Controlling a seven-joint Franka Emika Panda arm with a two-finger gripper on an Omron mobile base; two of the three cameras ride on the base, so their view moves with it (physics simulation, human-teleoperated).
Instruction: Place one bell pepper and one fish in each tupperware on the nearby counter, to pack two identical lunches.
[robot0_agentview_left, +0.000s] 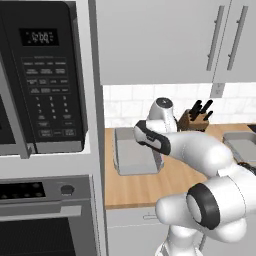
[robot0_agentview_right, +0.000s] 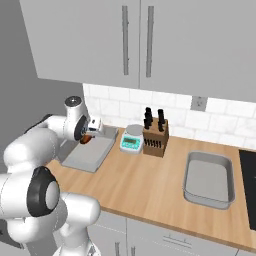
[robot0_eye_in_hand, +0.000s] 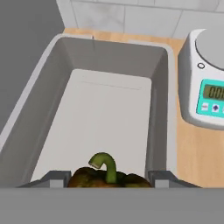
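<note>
Teal kitchen scale (robot0_eye_in_hand: 205, 78) beside grey tupperware (robot0_eye_in_hand: 159, 105)

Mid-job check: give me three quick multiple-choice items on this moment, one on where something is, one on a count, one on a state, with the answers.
1. Where is the bell pepper?
A. on the scale
B. between the pincer tips, over the left tupperware
C. in the right tupperware

2. How many tupperwares stand on the counter?
A. one
B. two
C. three

3. What does the right tupperware hold?
A. nothing
B. a fish
C. a pepper

Answers:
1. B, the hand view shows the pepper between the tips above the grey box.
2. B, the right base view shows one at each end.
3. A, its floor is bare.
</note>
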